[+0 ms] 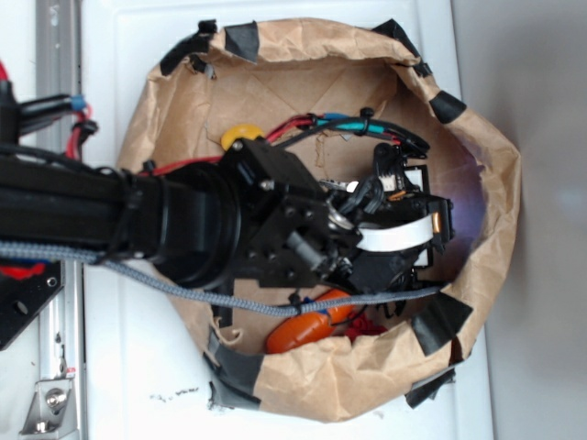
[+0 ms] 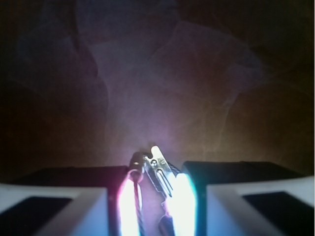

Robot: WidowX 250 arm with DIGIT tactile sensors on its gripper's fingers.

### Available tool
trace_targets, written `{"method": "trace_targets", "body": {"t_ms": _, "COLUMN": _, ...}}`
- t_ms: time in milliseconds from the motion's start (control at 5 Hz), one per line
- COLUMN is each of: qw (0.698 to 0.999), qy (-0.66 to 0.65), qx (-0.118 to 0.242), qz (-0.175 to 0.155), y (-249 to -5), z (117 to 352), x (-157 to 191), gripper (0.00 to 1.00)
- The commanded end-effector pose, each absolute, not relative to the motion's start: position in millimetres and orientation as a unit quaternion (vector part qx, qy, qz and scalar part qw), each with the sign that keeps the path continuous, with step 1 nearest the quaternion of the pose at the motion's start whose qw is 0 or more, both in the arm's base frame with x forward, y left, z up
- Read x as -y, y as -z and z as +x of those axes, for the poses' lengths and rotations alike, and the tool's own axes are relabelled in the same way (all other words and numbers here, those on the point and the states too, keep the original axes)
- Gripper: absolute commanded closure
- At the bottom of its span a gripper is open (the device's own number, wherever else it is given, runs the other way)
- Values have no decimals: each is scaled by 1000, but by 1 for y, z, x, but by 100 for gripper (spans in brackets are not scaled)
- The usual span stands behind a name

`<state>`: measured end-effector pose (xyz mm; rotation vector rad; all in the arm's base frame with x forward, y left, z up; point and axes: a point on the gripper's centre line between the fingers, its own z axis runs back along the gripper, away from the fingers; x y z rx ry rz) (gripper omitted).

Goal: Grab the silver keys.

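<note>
Claw (image 2: pixel 155 196): my fingers (image 2: pixel 129 199) sit close together with the silver keys (image 2: pixel 156 169) caught between them; I read this as a closed grip on the bunch, not a hover.
Silver keys: in the wrist view, key tips poke out past the fingertips, and a thin wire loop runs down between the pads. Held by the shafts, so the ring dangles inward.
Location: inside the brown paper bag (image 1: pixel 367 376), toward its far wall; the exterior view hides the keys behind my wrist.
Bag: rim rolled down and taped in black, which keeps it open as a bin on the white counter (image 1: pixel 138 367).
Orange carrot (image 1: pixel 307 328): lies near the bag's lower rim, apart from my claw.
Yellow object (image 1: pixel 240 136): partly hidden behind my arm; I cannot tell what it is.
Judgement: grasp looks made; lifting clear remains.
</note>
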<state>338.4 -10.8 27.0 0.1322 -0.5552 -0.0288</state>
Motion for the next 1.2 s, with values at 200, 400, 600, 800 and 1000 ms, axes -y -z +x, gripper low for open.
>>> {"method": "trace_targets", "body": {"t_ms": 200, "qw": 985, "qy": -3, "qx": 172, "qz": -23, "y": -102, "z": 313, "x": 9, "gripper": 100}}
{"method": "trace_targets", "body": {"t_ms": 400, "qw": 976, "qy": 0, "qx": 161, "qz": -150, "y": -149, "z": 288, "x": -12, "gripper": 100}}
{"method": "trace_targets", "body": {"t_ms": 600, "qw": 935, "qy": 82, "qx": 242, "qz": -246, "y": -176, "z": 255, "x": -27, "gripper": 100}}
{"method": "trace_targets", "body": {"t_ms": 800, "qw": 967, "qy": 11, "qx": 173, "qz": -186, "y": -160, "z": 276, "x": -25, "gripper": 100}}
{"method": "trace_targets", "body": {"t_ms": 1000, "qw": 977, "qy": -44, "qx": 124, "qz": -169, "y": -154, "z": 287, "x": -27, "gripper": 100}}
